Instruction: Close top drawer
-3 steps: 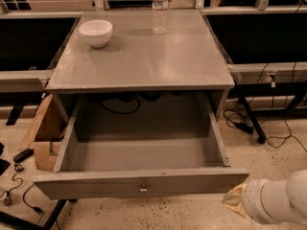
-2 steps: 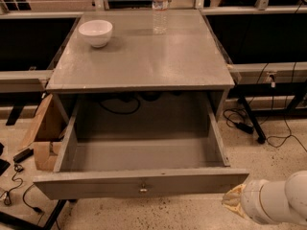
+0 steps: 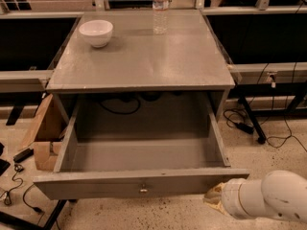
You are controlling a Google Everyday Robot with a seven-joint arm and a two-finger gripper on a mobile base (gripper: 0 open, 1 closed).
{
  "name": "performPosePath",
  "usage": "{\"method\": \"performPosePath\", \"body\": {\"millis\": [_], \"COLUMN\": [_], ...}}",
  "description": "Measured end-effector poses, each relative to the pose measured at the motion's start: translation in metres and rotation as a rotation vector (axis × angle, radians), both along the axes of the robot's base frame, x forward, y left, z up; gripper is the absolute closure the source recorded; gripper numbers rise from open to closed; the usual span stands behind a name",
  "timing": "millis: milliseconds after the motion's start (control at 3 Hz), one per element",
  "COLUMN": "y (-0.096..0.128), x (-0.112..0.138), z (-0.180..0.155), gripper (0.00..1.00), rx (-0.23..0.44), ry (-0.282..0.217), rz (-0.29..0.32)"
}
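The top drawer [image 3: 139, 152] of the grey cabinet stands pulled far out toward me, with a black cable at the back inside. Its long flat front panel [image 3: 96, 186] has a small brass knob [image 3: 143, 190] at its centre. My gripper [image 3: 213, 197] is at the lower right, just below and in front of the panel's right end, at the tip of my white arm [image 3: 268, 202]. Only a small tan tip of it shows.
A white bowl [image 3: 96, 32] and a clear water bottle [image 3: 160, 6] stand on the cabinet top [image 3: 144, 56]. A cardboard box [image 3: 43, 133] sits on the floor at the left. Cables [image 3: 249, 123] and table legs lie at the right.
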State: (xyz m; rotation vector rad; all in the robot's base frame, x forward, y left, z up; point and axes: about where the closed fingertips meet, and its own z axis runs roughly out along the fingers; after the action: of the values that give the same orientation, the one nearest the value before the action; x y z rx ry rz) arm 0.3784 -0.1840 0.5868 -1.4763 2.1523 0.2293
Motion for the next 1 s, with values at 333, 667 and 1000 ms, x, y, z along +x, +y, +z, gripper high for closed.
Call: {"method": "performPosePath", "body": {"millis": [333, 667, 1000], "y": [0.02, 0.027, 0.033], "x": [0.017, 0.041, 0.061], "z": [-0.002, -0.002, -0.001], "gripper": [1.0, 1.0, 1.0], "rx": [0.003, -0.005, -0.003], "ry": [-0.038, -0.073, -0.088], "rz": [0.066, 0.094, 0.117]}}
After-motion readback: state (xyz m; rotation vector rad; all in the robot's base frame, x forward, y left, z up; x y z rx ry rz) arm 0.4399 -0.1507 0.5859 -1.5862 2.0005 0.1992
